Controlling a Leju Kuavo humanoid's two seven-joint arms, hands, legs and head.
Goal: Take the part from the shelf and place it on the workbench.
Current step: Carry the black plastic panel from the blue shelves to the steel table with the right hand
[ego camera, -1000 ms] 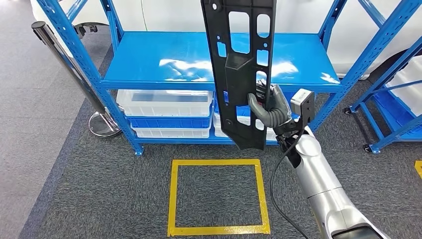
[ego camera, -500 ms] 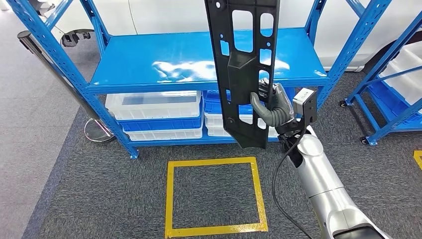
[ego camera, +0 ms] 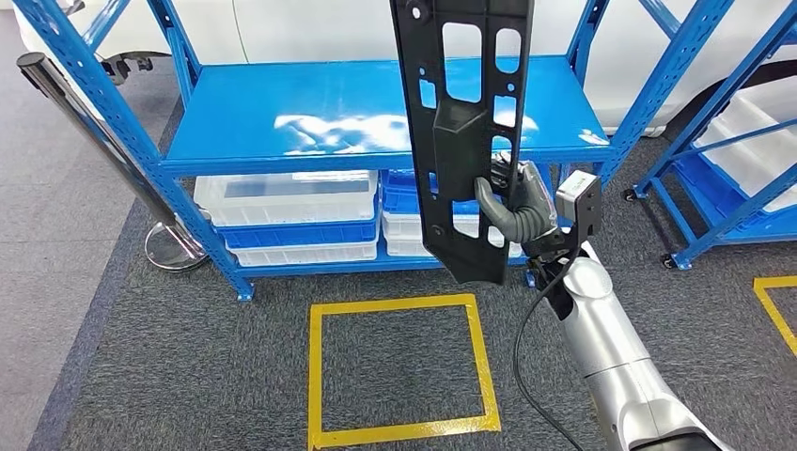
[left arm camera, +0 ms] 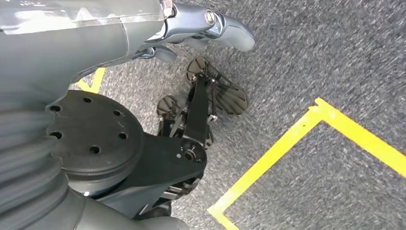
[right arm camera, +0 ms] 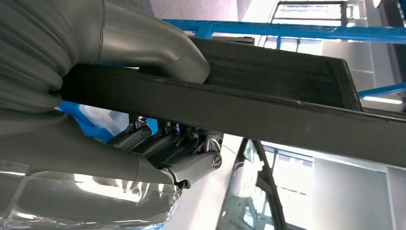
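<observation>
Head view: black plastic part (ego camera: 461,122), a long panel with rectangular cut-outs, is held upright in the air in front of the blue shelf (ego camera: 376,113), off the shelf deck and clear of it. Right hand (ego camera: 515,205) grips it low down on its right edge: thumb across the near face, fingers wrapped behind. Right wrist view confirms it, thumb (right arm camera: 158,45) pressed on one side of the panel's edge (right arm camera: 268,108), fingers (right arm camera: 163,143) curled on the other. Most of the panel's length stands above the grip, so it's top-heavy.

Left hand (left arm camera: 210,28) hangs by the robot's side over the carpet; fingers look loosely extended, holding nothing.

Further out: white bins (ego camera: 291,202) on the lower shelf level, yellow taped square (ego camera: 399,371) on the grey carpet just near of the shelf, a stanchion post (ego camera: 94,132) at far left, a second blue rack (ego camera: 733,160) at right. Workbench isn't in frame.

Judgement: pick is done, carry step in hand. To do it well: keep the grip firm and the panel vertical, turn slowly so the tall upper end doesn't swing or twist in the hand, and keep it clear of the shelf uprights and the right-hand rack while turning away.
</observation>
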